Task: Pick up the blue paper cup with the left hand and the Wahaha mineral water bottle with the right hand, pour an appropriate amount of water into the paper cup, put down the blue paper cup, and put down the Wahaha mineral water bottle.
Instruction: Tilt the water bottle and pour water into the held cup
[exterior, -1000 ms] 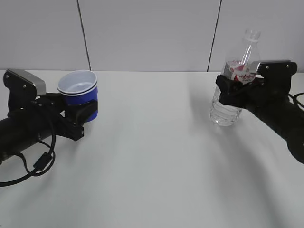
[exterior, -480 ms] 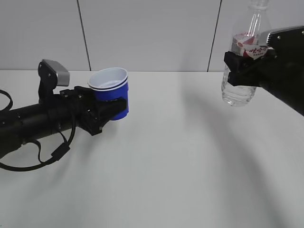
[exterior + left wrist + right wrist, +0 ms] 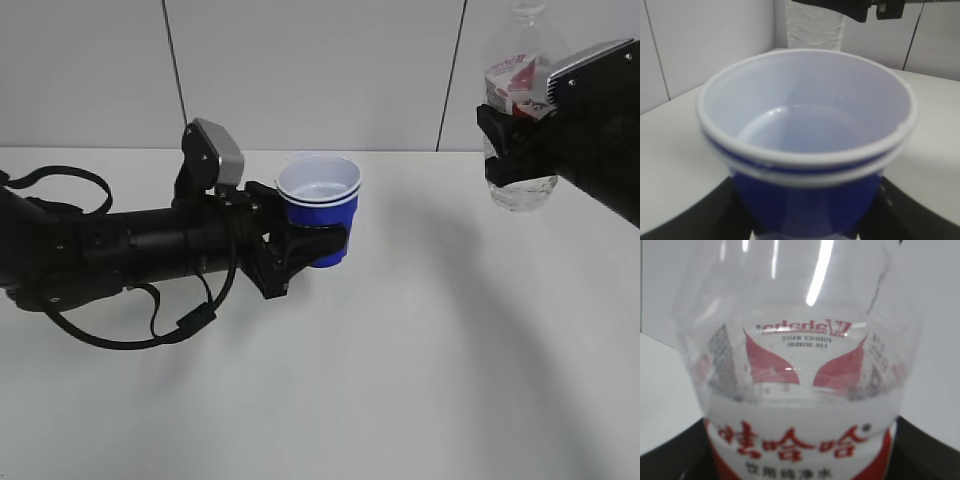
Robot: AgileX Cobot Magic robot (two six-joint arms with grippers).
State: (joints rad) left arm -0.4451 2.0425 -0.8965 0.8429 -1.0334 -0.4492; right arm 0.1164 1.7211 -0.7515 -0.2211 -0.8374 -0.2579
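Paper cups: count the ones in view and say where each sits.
2, stacked together: the blue paper cups, held off the table in the left hand. Their doubled white rim shows one cup nested inside the other.

A broad, matte white tabletop [image 3: 400,380] fills the lower part of the exterior view and runs back to a straight edge where it meets a pale grey panelled wall [image 3: 310,70]. Two thin dark vertical seams [image 3: 176,75] split that wall into wide flat panels, one seam to the left and one to the right, both leaning slightly in the frame. The light is even and soft, falling from above, and it leaves faint, blurred grey shadows [image 3: 440,245] on the table surface.
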